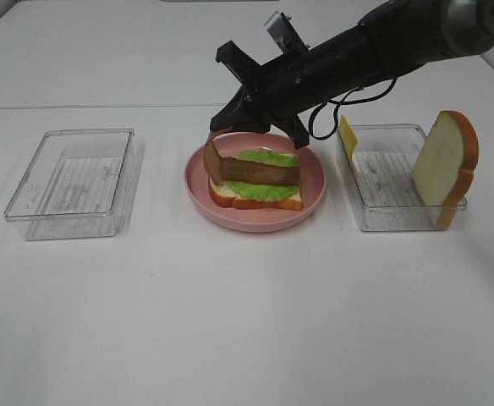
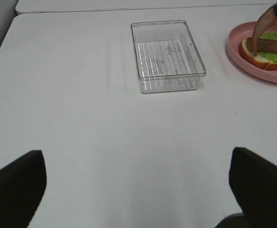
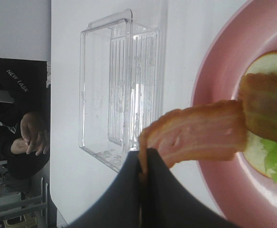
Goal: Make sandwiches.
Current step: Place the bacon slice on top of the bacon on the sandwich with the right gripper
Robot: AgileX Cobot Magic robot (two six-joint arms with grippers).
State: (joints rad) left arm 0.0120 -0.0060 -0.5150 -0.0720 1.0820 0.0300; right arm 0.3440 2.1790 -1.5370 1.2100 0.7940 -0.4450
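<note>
Here, the right end effector [image 1: 223,127] is clamped on one limp brown bacon strip [image 1: 213,159]; the left end effector [image 2: 136,159] stands apart.
Just below the right one, one round pink plate [image 1: 315,182] holds one crusted bread slice [image 1: 222,200], ruffled lettuce [image 1: 268,191] and a second bacon strip [image 1: 264,172]. Two clear ribbed trays: the near tray [image 1: 382,216], beside its arm, holds one upright bread slice [image 1: 446,165] and one yellow cheese square [image 1: 348,135]; the far tray [image 1: 69,173] lies beyond the plate.

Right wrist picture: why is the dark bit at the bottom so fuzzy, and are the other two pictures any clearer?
Right wrist view: the gripper pinching the bacon strip sits close to the lens, so it blurs; the table glares white. Left wrist view: gripper fingers blurred, tray sharp. Exterior high view: even light, soft shadows.
</note>
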